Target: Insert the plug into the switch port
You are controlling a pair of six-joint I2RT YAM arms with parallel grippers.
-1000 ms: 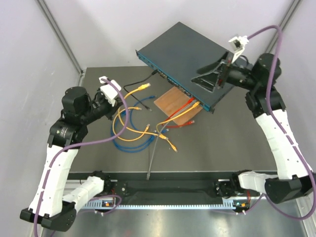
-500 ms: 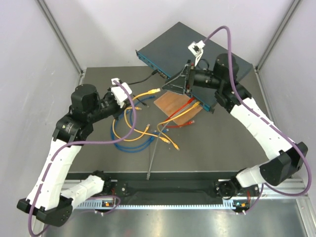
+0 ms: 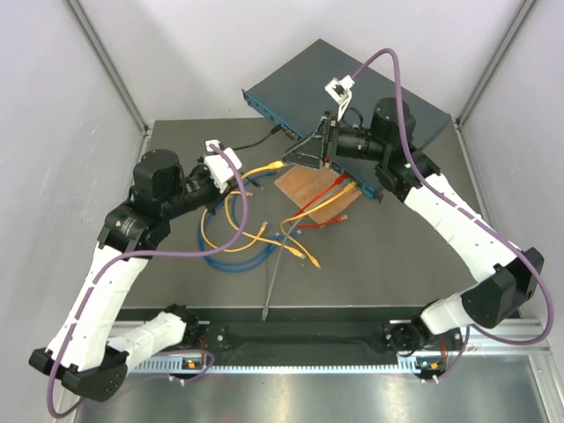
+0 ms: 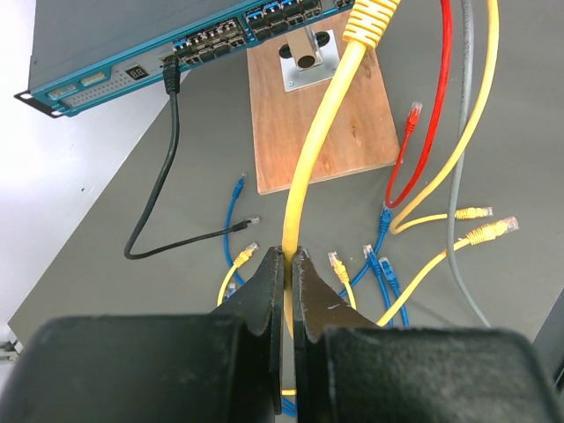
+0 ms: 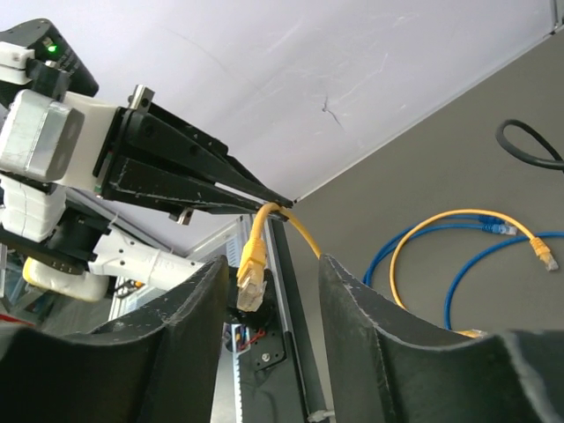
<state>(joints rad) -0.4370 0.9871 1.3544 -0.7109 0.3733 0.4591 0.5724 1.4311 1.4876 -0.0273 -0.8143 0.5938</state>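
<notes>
While the yellow plug (image 5: 251, 264) hangs in mid-air, unseated, the task appears to stand at a handover. The left gripper (image 4: 288, 257) is clenched on the yellow cable (image 4: 302, 167) a little way behind the connector, holding it above the table (image 3: 414, 256). The right gripper (image 5: 273, 264), jaws partly open and closing, faces the plug from the far right, with the connector framed between its fingers but touching neither. Insertion has not begun: the plug has yet to be lined up with a socket and pushed home in the switch (image 3: 352, 92). The switch sits at the far side of the table, its row of ports angled toward the near left. A black cable (image 4: 172, 150) occupies one port near the left end of that face. Just in front of the port row lies a wooden board (image 4: 317, 132) carrying a small metal bracket (image 4: 307, 57). A red cable (image 4: 432, 115), a grey cable (image 4: 450, 220), blue cables (image 4: 394, 286) and more yellow ones are strewn loosely over the table. By the look of it, any of them could snag the held cable on its way in.
</notes>
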